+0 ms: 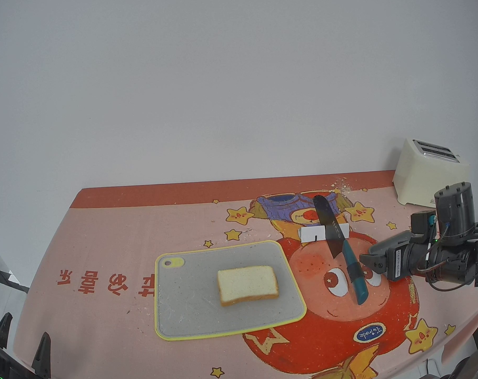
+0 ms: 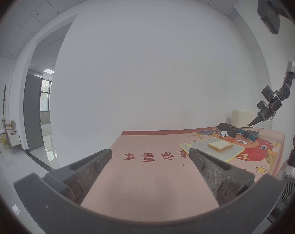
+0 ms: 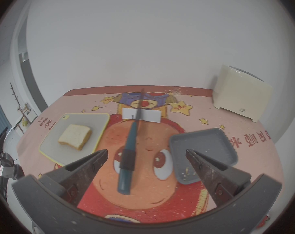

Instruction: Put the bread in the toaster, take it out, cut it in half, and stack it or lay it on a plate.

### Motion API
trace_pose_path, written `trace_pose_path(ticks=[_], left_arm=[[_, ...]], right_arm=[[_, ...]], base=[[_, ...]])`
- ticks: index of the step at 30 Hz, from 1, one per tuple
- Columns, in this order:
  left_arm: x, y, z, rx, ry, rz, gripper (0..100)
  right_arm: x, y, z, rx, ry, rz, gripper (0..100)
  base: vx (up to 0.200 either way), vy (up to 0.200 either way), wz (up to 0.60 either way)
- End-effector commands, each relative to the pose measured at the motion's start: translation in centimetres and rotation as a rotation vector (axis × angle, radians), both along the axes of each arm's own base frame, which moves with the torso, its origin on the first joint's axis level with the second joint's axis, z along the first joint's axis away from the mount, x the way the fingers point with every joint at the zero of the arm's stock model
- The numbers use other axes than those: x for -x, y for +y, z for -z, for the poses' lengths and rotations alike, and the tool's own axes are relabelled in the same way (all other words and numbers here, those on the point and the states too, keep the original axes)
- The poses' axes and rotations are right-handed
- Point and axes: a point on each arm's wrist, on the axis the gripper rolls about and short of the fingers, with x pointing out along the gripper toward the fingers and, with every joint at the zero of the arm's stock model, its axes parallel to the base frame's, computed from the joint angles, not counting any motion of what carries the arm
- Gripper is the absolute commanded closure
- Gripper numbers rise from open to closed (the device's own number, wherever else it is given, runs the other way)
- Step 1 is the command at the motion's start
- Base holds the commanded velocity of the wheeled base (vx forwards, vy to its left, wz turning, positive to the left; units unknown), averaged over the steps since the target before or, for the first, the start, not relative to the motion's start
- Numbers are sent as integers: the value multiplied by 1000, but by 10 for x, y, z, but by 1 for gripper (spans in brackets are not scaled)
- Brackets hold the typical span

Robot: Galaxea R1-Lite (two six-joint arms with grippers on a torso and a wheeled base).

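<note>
1. Closest of all in the head view is the left tool (image 1: 24,343), low at the near left corner of the counter (image 1: 118,227), well apart from the food. One slice of bread (image 1: 248,284) lies flat on the grey cutting board (image 1: 189,296). Beside the board lies a knife (image 1: 340,249) with a blue-green handle. Its dark blade rests in a small white holder (image 1: 308,233). The right tool (image 1: 366,261) hangs just beside the knife handle, not touching it. A cream toaster (image 1: 426,175) stands at the far right corner.
2. Left wrist view: the left tool's two fingers are spread wide with nothing between them. The bread and board are far off across the counter.
3. Right wrist view: the right tool's fingers are also wide apart and hold nothing. The knife handle points toward them. A grey plate (image 3: 202,145) with a few crumbs sits near the knife, on the toaster side.
4. I think cutting comes next, so the knife must be picked up first. The handle looks thin and smooth, so a crooked grab could let the knife twist or slip. Lifting it may drag the little holder along. The bread is soft and nothing holds it down, so a pushing blade could slide it off the board or squash it.
</note>
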Motion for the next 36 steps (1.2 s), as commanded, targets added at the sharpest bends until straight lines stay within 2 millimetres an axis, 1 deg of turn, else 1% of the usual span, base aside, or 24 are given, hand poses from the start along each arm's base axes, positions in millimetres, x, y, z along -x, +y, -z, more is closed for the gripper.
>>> trace_pose_path(ticks=[1, 8, 10, 14, 19, 24, 30, 36], left_arm=[[-1, 0, 5, 1, 18, -1, 0], [-1, 0, 5, 1, 18, -1, 0], [-1, 0, 5, 1, 18, -1, 0], [-1, 0, 5, 1, 18, -1, 0], [-1, 0, 5, 3, 18, -1, 0], [-1, 0, 5, 3, 18, -1, 0], [-1, 0, 5, 3, 18, -1, 0], [-1, 0, 5, 3, 18, -1, 0]], right_arm=[[-9, 11, 12, 11, 24, -27, 0], [-11, 23, 17, 16, 32, -65, 0], [-13, 26, 22, 25, 51, -72, 0], [-19, 30, 34, 48, 90, -72, 0], [-32, 35, 43, 43, 80, -64, 0], [-36, 38, 48, 43, 80, -64, 0], [-41, 42, 50, 42, 78, -68, 0], [-42, 43, 49, 42, 76, -69, 0]], base=[[0, 0, 0], [0, 0, 0], [0, 0, 0], [0, 0, 0], [0, 0, 0], [0, 0, 0], [0, 0, 0], [0, 0, 0]])
